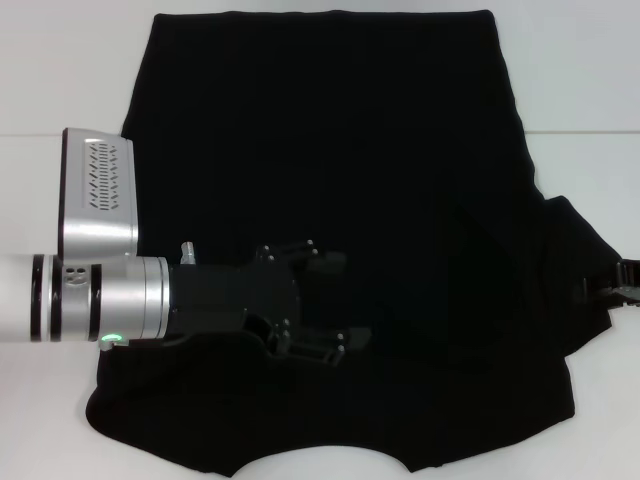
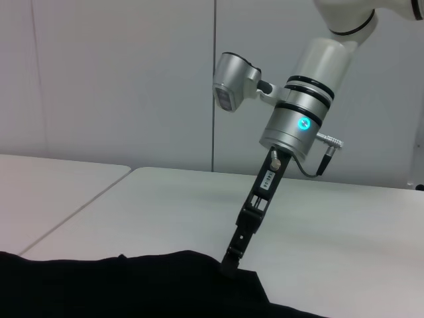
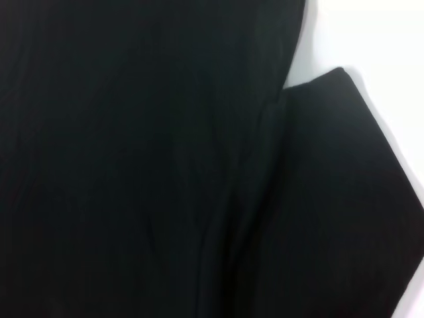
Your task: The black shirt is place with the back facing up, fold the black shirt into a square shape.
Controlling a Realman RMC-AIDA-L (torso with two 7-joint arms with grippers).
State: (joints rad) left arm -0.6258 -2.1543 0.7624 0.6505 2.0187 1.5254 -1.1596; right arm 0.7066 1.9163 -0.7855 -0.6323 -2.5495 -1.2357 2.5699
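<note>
The black shirt (image 1: 330, 150) lies spread flat on the white table (image 1: 60, 70) and fills most of the head view. No lettering shows. Its left side runs straight, and its right sleeve (image 1: 575, 260) sticks out to the right. My left gripper (image 1: 335, 300) is open and empty over the shirt's lower left part, pointing right. My right gripper (image 1: 625, 282) is at the far right, at the tip of the right sleeve. In the left wrist view the right gripper (image 2: 232, 255) points down and touches the shirt's edge (image 2: 165, 278). The right wrist view shows the sleeve (image 3: 344, 199) close up.
White table shows on the left, behind the shirt (image 1: 570, 70) and to the right. A seam between two table tops runs at the left (image 2: 73, 212). A grey wall (image 2: 119, 79) stands behind the table.
</note>
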